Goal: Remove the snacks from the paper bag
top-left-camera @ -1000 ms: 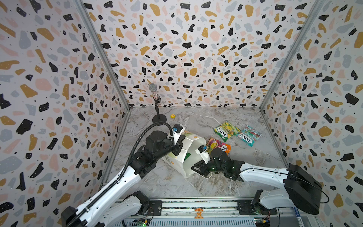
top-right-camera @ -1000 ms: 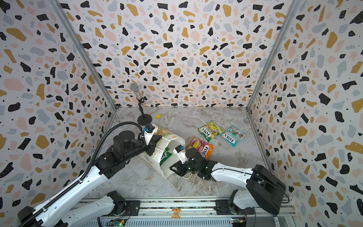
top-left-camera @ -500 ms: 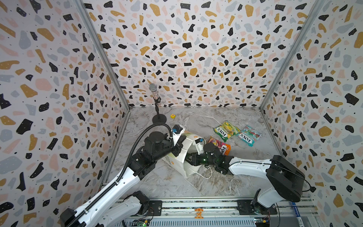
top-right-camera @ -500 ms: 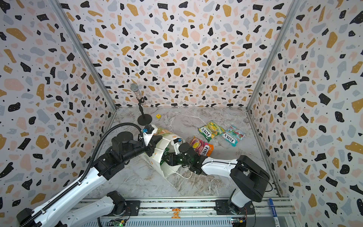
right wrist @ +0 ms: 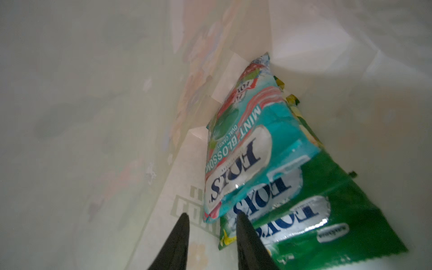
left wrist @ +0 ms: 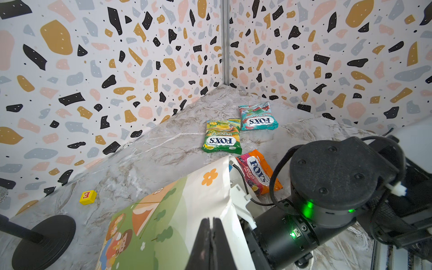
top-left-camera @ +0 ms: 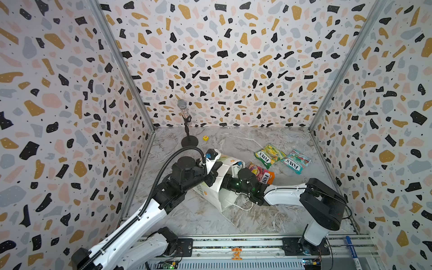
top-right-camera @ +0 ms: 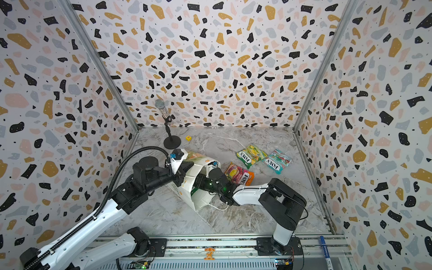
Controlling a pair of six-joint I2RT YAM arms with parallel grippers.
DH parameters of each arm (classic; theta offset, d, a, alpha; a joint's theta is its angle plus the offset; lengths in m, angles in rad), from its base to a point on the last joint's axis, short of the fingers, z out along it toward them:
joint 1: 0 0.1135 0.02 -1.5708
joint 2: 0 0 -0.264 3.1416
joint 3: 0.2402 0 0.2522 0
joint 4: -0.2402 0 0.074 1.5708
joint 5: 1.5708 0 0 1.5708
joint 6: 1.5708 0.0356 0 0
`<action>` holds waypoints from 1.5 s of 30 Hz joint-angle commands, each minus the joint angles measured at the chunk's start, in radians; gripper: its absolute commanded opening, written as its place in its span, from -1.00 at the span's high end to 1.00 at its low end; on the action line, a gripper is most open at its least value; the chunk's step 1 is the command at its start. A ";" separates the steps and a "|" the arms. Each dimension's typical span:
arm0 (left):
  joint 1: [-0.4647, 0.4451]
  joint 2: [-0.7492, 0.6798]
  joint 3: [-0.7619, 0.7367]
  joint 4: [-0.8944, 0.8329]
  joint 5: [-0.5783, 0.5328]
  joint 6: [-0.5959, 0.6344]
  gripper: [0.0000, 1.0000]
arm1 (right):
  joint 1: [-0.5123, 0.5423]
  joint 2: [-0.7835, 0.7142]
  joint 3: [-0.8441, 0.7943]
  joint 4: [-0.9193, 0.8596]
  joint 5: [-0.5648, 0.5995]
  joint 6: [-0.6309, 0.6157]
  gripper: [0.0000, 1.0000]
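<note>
White paper bag with green print [top-left-camera: 222,201] [left wrist: 163,210] lies on its side, mouth toward 3 o'clock. Inside I see a glossy teal-red mint pouch [right wrist: 245,145] stacked on a glossy green pouch [right wrist: 327,222].

Right gripper [right wrist: 211,215] is inside the bag, jaws narrowly parted. Its tips sit at the stack's near edge, pinching nothing.

Left gripper [left wrist: 211,221] is clamped closed on the bag's rim.

Outside the bag, an orange-pink pouch [top-left-camera: 263,175] lies just beside the mouth. A green-yellow pouch [top-left-camera: 268,155] and a teal pouch [top-left-camera: 295,161] lie toward 2 o'clock.
</note>
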 commanded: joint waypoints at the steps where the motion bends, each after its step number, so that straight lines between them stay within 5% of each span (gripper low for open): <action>1: 0.000 -0.012 -0.011 0.049 0.019 0.013 1.00 | -0.002 0.010 0.045 0.020 0.051 0.058 0.25; 15: 0.000 -0.018 -0.009 0.048 0.019 0.016 1.00 | -0.001 0.021 0.069 -0.076 0.133 0.071 0.02; 32: 0.000 -0.023 -0.009 0.045 0.021 0.017 1.00 | -0.015 0.169 0.204 -0.082 0.129 0.050 0.06; 35: 0.000 -0.026 -0.009 0.046 0.017 0.019 1.00 | -0.017 0.194 0.233 -0.098 0.123 0.038 0.21; 42: 0.000 -0.021 -0.006 0.034 -0.069 0.011 1.00 | -0.011 0.153 0.211 -0.125 0.137 -0.025 1.00; 45: 0.000 -0.013 0.002 0.021 -0.109 0.011 1.00 | -0.006 0.114 0.177 -0.129 0.144 -0.056 1.00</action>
